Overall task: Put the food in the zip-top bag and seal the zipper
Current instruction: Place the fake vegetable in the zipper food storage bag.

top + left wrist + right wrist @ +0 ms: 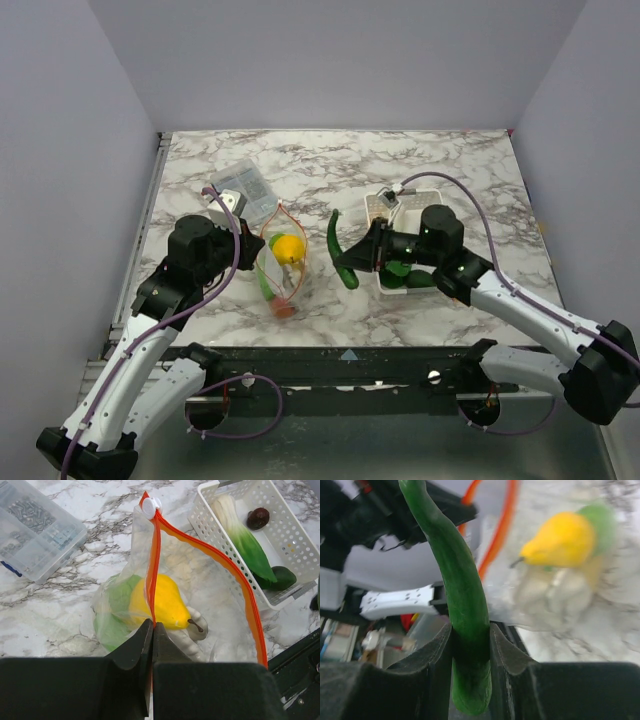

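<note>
The left gripper [152, 627] is shut tight on one side of the zipper [212, 555], holding the bag [215, 600] mouth up and open. A yellow piece [162, 600], green pieces and a white mushroom [185, 640] lie inside. Just right of the bag, the right gripper [470, 640] is part-closed round a cucumber [462, 590], gripping it partway along. Its arm reaches left over the basket [210, 525] and hides the middle. Leafy greens [247, 542] lie in the basket. A clear box [35, 525] sits beyond the bag on the left. The bag's contents blur in the right wrist view.

Even, bright overhead light leaves you only soft shadows on the worktop [400, 165]. Your right wrist view blurs beyond the cucumber [465, 605]; the left is sharp.
</note>
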